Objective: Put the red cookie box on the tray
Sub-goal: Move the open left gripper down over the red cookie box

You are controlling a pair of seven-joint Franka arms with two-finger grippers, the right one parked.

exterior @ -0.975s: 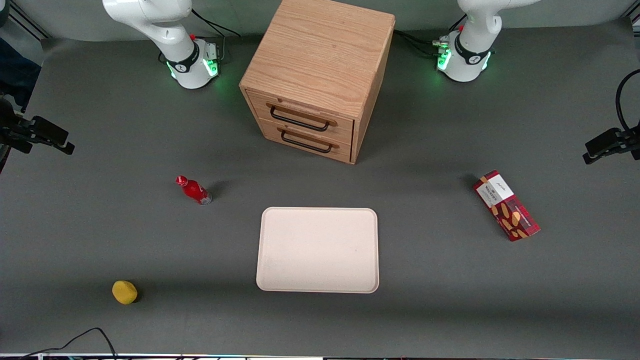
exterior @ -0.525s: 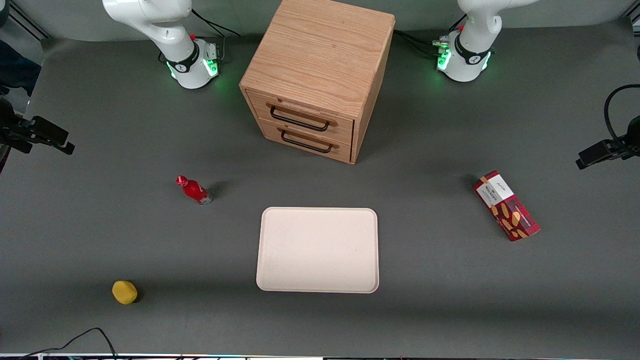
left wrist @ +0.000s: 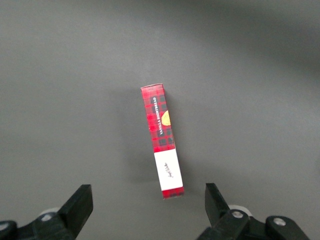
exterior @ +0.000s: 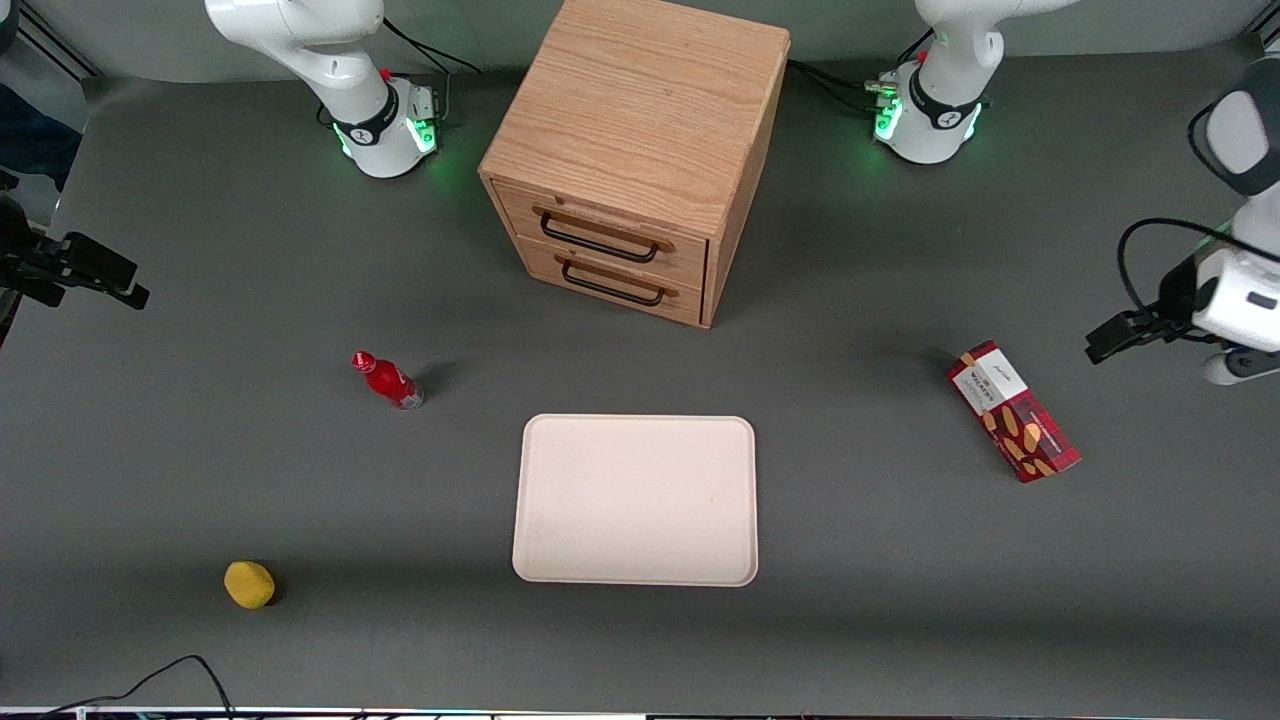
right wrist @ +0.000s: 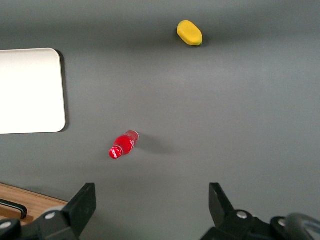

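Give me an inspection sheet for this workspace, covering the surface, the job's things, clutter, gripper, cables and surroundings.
Surface: dark grey table, flat, no spills seen.
Job's things: red cookie box stands on its long narrow side on the table toward the working arm's end, apart from the tray; nothing lies on the tray.
Clutter: small red bottle and yellow object toward the parked arm's end; wooden drawer cabinet, both drawers shut.
Gripper: left gripper open, holding nothing, above the table with the box between its fingers in the wrist view, not touching it.
Cables: black cable at the table edge nearest the front camera; cables at the arm bases.
Surroundings: a person in dark blue clothing at the far left edge of the front view.
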